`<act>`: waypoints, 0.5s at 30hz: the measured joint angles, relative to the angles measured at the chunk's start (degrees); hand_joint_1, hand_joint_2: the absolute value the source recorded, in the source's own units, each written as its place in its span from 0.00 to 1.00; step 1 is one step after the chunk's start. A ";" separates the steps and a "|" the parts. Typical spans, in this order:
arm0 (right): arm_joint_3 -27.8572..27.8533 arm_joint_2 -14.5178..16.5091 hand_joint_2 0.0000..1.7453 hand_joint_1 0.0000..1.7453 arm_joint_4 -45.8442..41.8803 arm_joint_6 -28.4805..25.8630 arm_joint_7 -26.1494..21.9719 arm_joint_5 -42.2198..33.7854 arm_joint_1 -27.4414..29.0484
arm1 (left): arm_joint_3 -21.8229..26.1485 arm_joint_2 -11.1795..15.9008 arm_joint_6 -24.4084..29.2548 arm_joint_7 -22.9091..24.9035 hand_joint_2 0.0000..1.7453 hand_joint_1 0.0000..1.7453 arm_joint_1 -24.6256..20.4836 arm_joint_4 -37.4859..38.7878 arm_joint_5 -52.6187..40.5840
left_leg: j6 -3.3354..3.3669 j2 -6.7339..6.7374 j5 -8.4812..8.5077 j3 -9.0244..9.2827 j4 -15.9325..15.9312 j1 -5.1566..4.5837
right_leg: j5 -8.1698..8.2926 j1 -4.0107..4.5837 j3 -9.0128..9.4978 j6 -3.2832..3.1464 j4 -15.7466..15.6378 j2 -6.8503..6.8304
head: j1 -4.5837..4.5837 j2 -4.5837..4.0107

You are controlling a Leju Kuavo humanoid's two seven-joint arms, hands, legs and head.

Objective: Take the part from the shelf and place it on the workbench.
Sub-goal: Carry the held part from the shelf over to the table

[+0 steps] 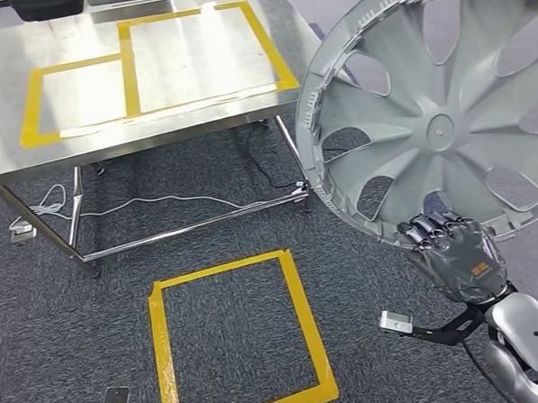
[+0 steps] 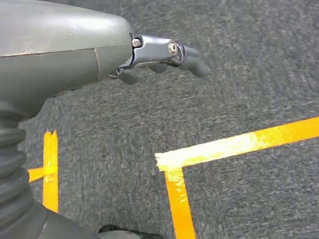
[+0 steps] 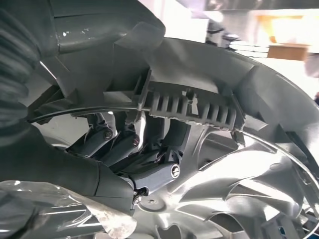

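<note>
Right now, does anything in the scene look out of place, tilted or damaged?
Nothing looks damaged or spilled. The wheel cover is tilted, but only because the right robot hand holds it by its lower rim in the air, beside the workbench. A white cable lies loose on the carpet under the bench.

A dark grey carpeted floor [image 1: 206, 232] carried a square outline of yellow tape [image 1: 241, 337]. Beyond it stood a shiny stainless-steel desk [image 1: 17, 133] on thin metal legs, its top marked with two yellow taped rectangles [image 1: 128, 64]. White and black cables [image 1: 157, 204] trailed on the floor beneath it.
</note>
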 joint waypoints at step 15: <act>0.18 -0.08 1.00 1.00 0.19 0.15 1.16 1.70 -0.19 | -0.03 -0.10 -0.14 -0.17 1.00 0.00 0.16 0.00 -0.02 | -3.39 0.81 -6.92 -7.46 15.04 0.54 | 8.62 -0.68 6.01 -2.29 -15.12 0.13 | -0.62 0.00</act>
